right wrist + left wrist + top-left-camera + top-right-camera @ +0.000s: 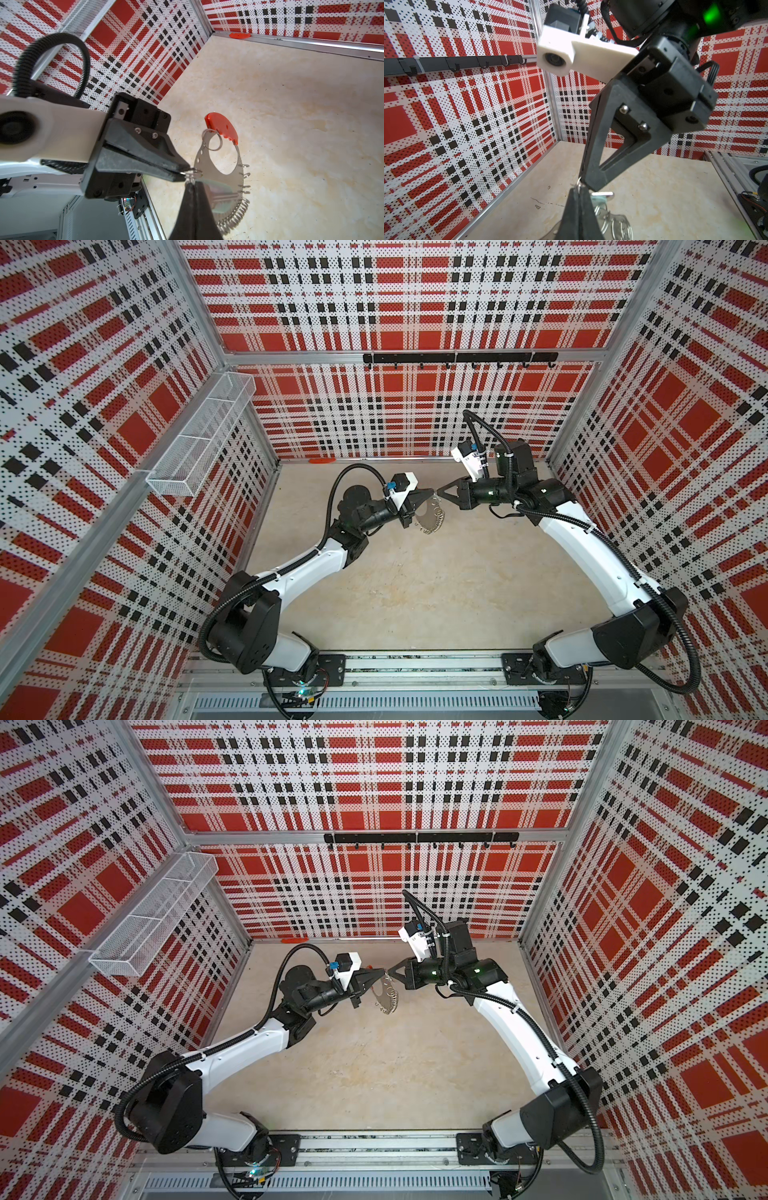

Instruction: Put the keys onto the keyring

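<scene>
Left gripper [185, 172]: clenched on a small wire loop [195, 172]
Right gripper [586, 185]: clenched, tip meeting that loop
Keyring [235, 180]: aloft over the table's [291, 124] far middle, hanging below both tips
Keys [218, 193]: just beside the right tips, against the keyring
Progress: likely mid-threading; attachment not clear

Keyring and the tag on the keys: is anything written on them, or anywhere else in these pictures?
No text can be read in any view.
keyring: plain metal and red plastic, no marking visible.
keys: the pale tag is blurred; print, if any, cannot be told.
circuit board by the arm bases: too small to read.
</scene>
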Robot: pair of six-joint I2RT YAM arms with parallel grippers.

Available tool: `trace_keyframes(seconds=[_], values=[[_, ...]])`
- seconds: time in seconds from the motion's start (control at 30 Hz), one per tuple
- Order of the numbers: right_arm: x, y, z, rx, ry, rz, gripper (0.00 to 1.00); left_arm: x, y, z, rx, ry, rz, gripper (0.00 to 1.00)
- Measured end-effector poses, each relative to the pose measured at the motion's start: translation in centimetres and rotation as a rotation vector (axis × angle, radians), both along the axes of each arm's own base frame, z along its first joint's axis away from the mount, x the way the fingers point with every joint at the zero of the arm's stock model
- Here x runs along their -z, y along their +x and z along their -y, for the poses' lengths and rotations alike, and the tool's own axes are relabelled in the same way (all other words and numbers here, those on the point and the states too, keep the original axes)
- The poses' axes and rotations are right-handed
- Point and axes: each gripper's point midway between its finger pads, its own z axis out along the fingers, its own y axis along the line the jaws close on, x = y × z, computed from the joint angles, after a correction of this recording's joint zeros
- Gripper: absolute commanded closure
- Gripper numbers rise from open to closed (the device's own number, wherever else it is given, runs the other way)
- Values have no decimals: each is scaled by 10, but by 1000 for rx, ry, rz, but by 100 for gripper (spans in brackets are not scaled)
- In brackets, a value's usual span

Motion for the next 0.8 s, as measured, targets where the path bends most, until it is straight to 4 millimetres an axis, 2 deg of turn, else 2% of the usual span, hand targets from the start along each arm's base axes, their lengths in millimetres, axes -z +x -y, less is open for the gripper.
trace_keyframes(seconds=[0.8], values=[[-6, -1, 6, 8, 31, 5, 100, -15, -5, -3, 58, -101, -55, 100]])
